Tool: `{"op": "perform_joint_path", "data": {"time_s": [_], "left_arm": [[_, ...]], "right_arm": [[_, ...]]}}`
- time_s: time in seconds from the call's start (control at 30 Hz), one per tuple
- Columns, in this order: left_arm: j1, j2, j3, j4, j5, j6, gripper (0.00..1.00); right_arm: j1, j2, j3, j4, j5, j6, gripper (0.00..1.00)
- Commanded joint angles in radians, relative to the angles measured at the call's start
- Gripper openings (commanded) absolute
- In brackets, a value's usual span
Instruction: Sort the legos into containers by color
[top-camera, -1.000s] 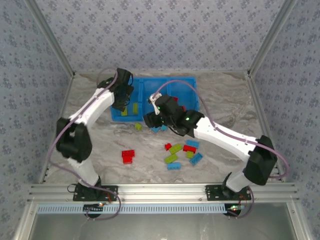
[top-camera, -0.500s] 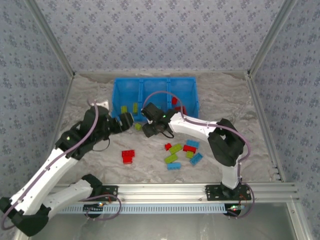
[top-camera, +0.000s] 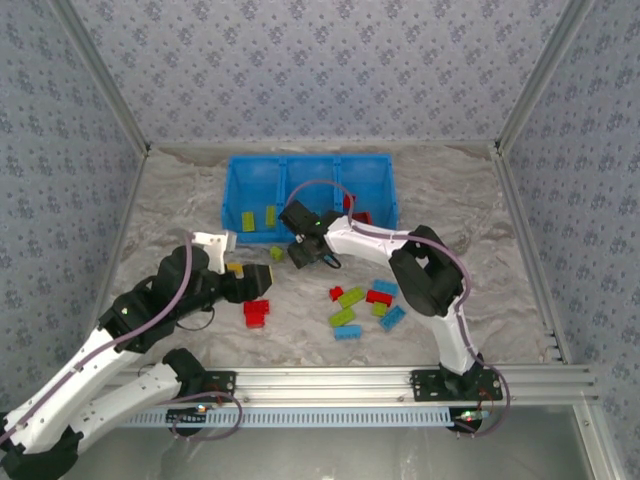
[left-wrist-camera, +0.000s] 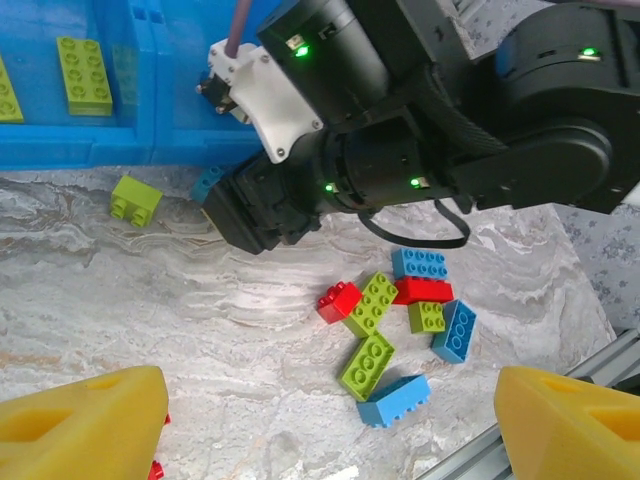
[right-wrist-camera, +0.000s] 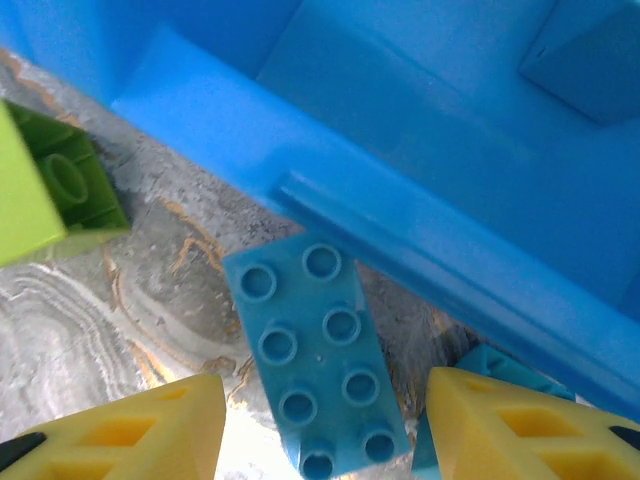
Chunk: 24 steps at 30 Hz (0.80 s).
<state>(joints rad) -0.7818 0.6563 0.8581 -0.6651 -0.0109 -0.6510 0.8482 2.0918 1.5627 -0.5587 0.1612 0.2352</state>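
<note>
The blue bin (top-camera: 385, 190) stands at the back, with two yellow-green legos (top-camera: 258, 216) in its left compartment and red ones (top-camera: 353, 208) in its right. My right gripper (right-wrist-camera: 320, 430) is low at the bin's front wall (right-wrist-camera: 400, 250), open, straddling a light blue brick (right-wrist-camera: 315, 350) that lies studs-up on the table with a gap on each side. A second light blue brick (right-wrist-camera: 480, 362) peeks out behind the right finger. My left gripper (left-wrist-camera: 325, 430) hovers open and empty above the table, near a mixed cluster of legos (left-wrist-camera: 400, 325).
A yellow-green brick (left-wrist-camera: 133, 200) lies by the bin's front wall, left of the right gripper (top-camera: 300, 254). Two red bricks (top-camera: 256, 313) sit just below the left gripper (top-camera: 255, 280). The right arm (left-wrist-camera: 420, 130) stretches across the middle of the table. Patterned walls enclose the table.
My left arm has pulled back from over the bin's left compartment to the near table. My right arm has folded in and lowered its gripper over the blue brick.
</note>
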Motion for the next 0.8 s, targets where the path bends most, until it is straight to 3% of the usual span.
{"op": "perform_joint_path", "data": {"time_s": [0.0, 0.2, 0.4, 0.5, 0.77], "left_arm": [[-0.01, -0.003, -0.001, 0.053, 0.013, 0.024, 0.85], [-0.014, 0.0, -0.006, 0.064, 0.011, 0.017, 0.85], [-0.017, 0.008, -0.013, 0.081, 0.009, 0.009, 0.85], [-0.018, 0.013, -0.01, 0.093, 0.006, 0.008, 0.85], [-0.045, 0.099, 0.082, 0.113, -0.041, 0.029, 0.85]], "right_arm": [[-0.006, 0.036, 0.035, -0.038, 0.025, -0.022, 0.57], [-0.01, 0.074, 0.06, -0.038, 0.007, -0.031, 0.51], [0.005, 0.064, 0.045, -0.023, 0.001, -0.024, 0.35], [0.021, 0.0, 0.0, -0.003, 0.02, -0.012, 0.31], [0.025, -0.243, -0.054, -0.02, 0.059, 0.052, 0.3]]}}
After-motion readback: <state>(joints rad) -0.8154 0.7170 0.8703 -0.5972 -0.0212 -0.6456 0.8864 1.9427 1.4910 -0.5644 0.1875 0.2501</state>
